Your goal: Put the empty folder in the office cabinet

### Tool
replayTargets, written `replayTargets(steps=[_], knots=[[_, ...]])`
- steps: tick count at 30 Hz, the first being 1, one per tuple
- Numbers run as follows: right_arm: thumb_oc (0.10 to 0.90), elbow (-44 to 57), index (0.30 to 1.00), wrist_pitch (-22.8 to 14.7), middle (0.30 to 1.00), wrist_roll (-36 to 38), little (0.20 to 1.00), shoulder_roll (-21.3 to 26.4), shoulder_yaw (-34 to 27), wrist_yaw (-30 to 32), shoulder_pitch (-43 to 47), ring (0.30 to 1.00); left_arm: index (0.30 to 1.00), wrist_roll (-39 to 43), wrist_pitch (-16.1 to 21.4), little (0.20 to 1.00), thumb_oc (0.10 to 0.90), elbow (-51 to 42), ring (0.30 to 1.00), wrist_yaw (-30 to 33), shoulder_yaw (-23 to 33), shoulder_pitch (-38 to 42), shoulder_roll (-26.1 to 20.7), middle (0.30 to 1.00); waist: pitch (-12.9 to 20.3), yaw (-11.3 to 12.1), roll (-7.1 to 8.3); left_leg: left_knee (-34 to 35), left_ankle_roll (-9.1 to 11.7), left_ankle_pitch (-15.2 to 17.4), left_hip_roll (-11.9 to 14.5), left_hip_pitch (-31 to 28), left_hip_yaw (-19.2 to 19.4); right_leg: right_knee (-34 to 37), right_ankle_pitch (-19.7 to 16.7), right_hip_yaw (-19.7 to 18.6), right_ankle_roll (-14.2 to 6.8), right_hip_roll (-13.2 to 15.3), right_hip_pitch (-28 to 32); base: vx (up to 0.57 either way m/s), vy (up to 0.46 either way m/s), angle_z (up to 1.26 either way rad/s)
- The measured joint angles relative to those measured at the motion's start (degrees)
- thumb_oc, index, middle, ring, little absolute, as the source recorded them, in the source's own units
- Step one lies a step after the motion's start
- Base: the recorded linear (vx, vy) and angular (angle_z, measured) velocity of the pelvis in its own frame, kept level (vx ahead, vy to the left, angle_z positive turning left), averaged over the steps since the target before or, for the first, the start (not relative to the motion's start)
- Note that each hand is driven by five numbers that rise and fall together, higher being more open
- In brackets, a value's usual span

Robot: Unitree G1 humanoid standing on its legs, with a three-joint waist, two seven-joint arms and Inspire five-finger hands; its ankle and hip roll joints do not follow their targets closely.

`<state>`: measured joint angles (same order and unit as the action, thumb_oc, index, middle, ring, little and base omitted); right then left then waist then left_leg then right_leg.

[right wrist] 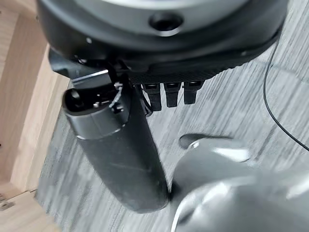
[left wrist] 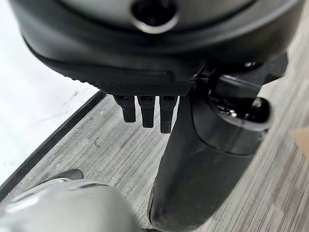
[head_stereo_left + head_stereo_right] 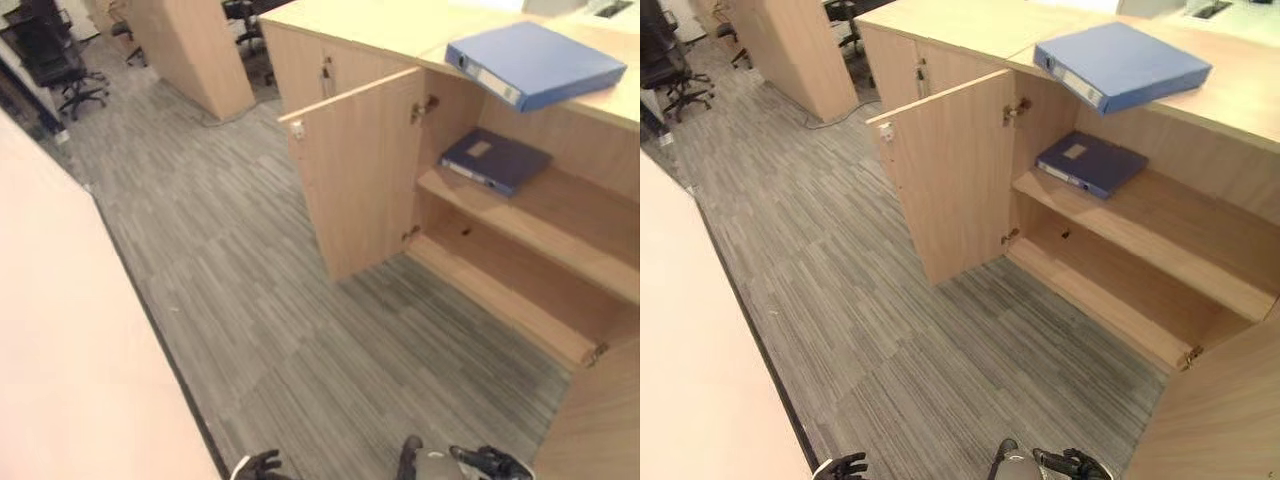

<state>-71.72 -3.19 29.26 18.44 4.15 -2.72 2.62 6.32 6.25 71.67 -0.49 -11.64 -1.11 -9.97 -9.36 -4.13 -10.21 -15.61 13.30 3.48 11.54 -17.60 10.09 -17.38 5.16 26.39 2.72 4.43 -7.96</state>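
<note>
Two blue folders, open cabinet door beside.

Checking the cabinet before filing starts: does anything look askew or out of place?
The folder on the cabinet top lies skewed, one corner jutting over the front edge. A darker folder lies flat and angled on the upper shelf. The door stands open. Nothing looks damaged.

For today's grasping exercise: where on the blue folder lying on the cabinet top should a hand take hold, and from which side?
Grip the folder at its labelled spine, coming from the cabinet's open front. It lies flat with the spine corner jutting over the front edge, so fingers could probably slip under there.
</note>
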Motion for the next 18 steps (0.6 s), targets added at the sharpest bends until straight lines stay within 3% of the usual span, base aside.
replayTargets(steps=[2, 3, 4, 5, 7, 8, 10, 11, 12, 13, 15, 16, 17, 18], knots=[[0.800, 0.9, 0.900, 0.1, 0.900, 0.0, 0.900, -0.3, 0.7, -0.3, -0.1, 0.900, 0.900, 0.0, -0.2, 0.900, 0.800, -0.9, 0.900, 0.1, 0.1, 0.5, 0.0, 0.900, -0.1, -0.9, 0.92, -7.9, 2.1, -3.3, 0.1, 3.6, -1.6, 0.7, 0.4, -1.0, 1.5, -0.5, 1.0, 0.29, -0.226, -0.46], [0.800, 1.6, 0.900, 0.1, 0.900, 0.0, 0.900, -0.6, 1.8, -0.3, 0.3, 0.900, 0.900, 0.1, 0.0, 0.900, 0.800, -1.1, 0.900, 0.0, -0.4, 1.5, 0.0, 0.900, -0.5, 0.0, 2.48, -15.7, 2.0, -12.1, -0.6, 6.6, -0.9, 2.1, 0.2, -1.7, 1.9, -0.4, 3.0, 0.32, -0.202, -0.76], [0.800, 1.7, 0.900, 0.1, 0.900, 0.0, 0.900, -0.7, 2.7, -0.3, 0.5, 0.900, 0.900, 0.0, 0.0, 0.900, 0.800, -1.2, 0.900, 0.0, -0.5, 1.2, 0.1, 0.900, -1.0, -0.1, 4.14, -19.7, 2.3, -17.0, -0.5, 7.9, -1.0, 4.5, 0.1, -3.2, 2.6, -0.4, 5.6, 0.39, -0.171, -0.86], [0.800, 1.6, 0.900, 0.1, 0.900, 0.0, 0.900, -0.7, 3.2, -0.4, 0.7, 0.900, 0.900, 0.0, 0.1, 0.900, 0.800, -1.2, 0.900, 0.1, -0.7, 1.1, 0.1, 0.900, -1.0, -0.4, 4.60, -23.3, 2.1, -16.9, 0.0, 8.7, -1.0, 5.8, -0.1, -4.1, 2.6, -0.6, 7.2, 0.30, -0.087, -0.62], [0.800, 1.6, 0.900, 0.0, 0.900, 0.0, 0.900, -1.0, 3.9, -0.2, 0.8, 0.900, 0.900, 0.1, 0.3, 0.900, 0.800, -2.8, 0.900, 0.2, -2.6, 2.6, -0.5, 0.900, -1.1, 0.1, 6.77, -24.8, -1.8, -9.9, -0.9, 12.9, -1.3, 8.9, 0.9, -7.5, 3.1, -0.8, 10.4, 0.31, -0.061, -0.48], [0.800, 1.6, 0.900, 0.0, 0.900, 0.0, 0.900, -1.2, 3.8, -0.2, 1.0, 0.900, 0.900, 0.1, 0.4, 0.900, 0.800, -3.9, 0.900, 0.2, -2.8, 3.1, -0.5, 0.900, -1.4, 0.8, 7.55, -24.5, -2.6, -7.1, -1.5, 15.1, -1.3, 10.6, 0.7, -8.8, 3.0, -0.9, 11.7, 0.21, 0.000, -0.43], [0.800, 1.1, 0.900, 0.0, 0.900, 0.0, 0.900, -1.2, 3.6, -0.2, 1.3, 0.900, 0.900, 0.3, 0.5, 0.900, 0.800, -5.1, 0.900, -0.1, -3.7, 4.0, -0.5, 0.900, -2.0, 2.3, 8.58, -21.1, -4.1, -4.5, -2.0, 18.2, -1.0, 13.5, -1.9, -9.8, 2.3, -0.8, 14.1, 0.30, 0.021, -0.55], [0.800, 1.3, 0.900, 0.0, 0.900, 0.0, 0.900, -1.5, 3.5, -0.2, 1.1, 0.900, 0.900, 0.1, 0.6, 0.900, 0.800, -5.4, 0.900, -0.1, -4.0, 4.6, -0.6, 0.900, -2.1, 2.7, 9.17, -17.7, -4.0, -4.3, -2.0, 21.7, -0.9, 15.7, -1.3, -11.3, 2.4, -1.1, 15.5, 0.37, 0.067, -0.56], [0.800, 1.3, 0.900, -0.1, 0.900, 0.0, 0.900, -1.8, 3.5, -0.2, 1.0, 0.900, 0.900, 0.1, 0.6, 0.900, 0.800, -5.3, 0.900, 0.0, -4.0, 4.8, -0.5, 0.900, -2.1, 2.6, 9.22, -10.8, -4.1, -4.4, -1.8, 23.5, -0.8, 18.1, -1.6, -12.2, 1.7, -1.8, 17.3, 0.57, 0.097, -0.73], [0.800, 1.1, 0.900, 0.2, 0.900, 0.0, 0.900, -2.3, 3.6, -0.1, 0.7, 0.900, 0.900, 0.2, 0.9, 0.900, 0.800, -4.9, 0.900, 0.1, -3.8, 5.2, -0.5, 0.900, -2.2, 3.2, 9.05, 7.0, -4.3, -6.3, -2.6, 23.8, -2.4, 21.6, -3.5, -14.0, -0.2, -2.5, 19.7, 0.60, 0.078, -0.74], [0.800, 1.2, 0.900, 0.1, 0.900, -0.1, 0.900, -2.4, 5.8, -0.2, 0.4, 0.900, 0.900, 0.1, 1.1, 0.900, 0.800, -4.7, 0.900, 0.0, -4.1, 5.5, -0.6, 0.900, -2.4, 3.1, 7.72, 15.2, -3.5, -10.1, -3.6, 26.2, -6.8, 22.9, -2.4, -16.6, -1.2, -3.7, 21.8, 0.42, 0.004, -0.65], [0.800, 1.0, 0.900, 0.5, 0.900, -0.9, 0.900, -1.8, 6.0, -0.2, -0.1, 0.900, 0.900, 0.1, 1.3, 0.900, 0.800, -3.9, 0.900, 0.1, -3.9, 5.4, -0.4, 0.900, -2.4, 3.2, 6.54, 21.1, -3.1, -11.5, -4.6, 26.0, -12.4, 22.7, -1.5, -17.8, -1.6, -4.3, 22.4, 0.33, -0.044, -0.87], [0.800, 1.0, 0.900, 0.8, 0.900, -1.5, 0.900, -1.6, 5.8, -0.2, -0.5, 0.900, 0.900, 1.2, 1.2, 0.900, 0.800, -4.0, 0.900, 0.0, -3.0, 5.7, -0.2, 0.900, -3.0, 4.9, 5.64, 21.1, -3.5, -11.7, -4.9, 26.8, -14.5, 22.1, -1.1, -20.4, -1.5, -4.4, 23.2, 0.61, -0.053, -1.31], [0.800, 1.0, 0.900, 0.9, 0.900, -2.3, 0.900, -1.9, 6.0, -0.1, -1.3, 0.900, 0.900, 2.0, 1.7, 0.900, 0.800, -3.9, 0.900, 0.2, -0.7, 5.2, -0.4, 0.900, -2.9, 5.8, 5.67, 21.1, -3.3, -11.4, -6.0, 28.0, -15.0, 22.6, 0.6, -22.8, -2.6, -3.5, 25.7, 0.59, -0.020, -1.20]])
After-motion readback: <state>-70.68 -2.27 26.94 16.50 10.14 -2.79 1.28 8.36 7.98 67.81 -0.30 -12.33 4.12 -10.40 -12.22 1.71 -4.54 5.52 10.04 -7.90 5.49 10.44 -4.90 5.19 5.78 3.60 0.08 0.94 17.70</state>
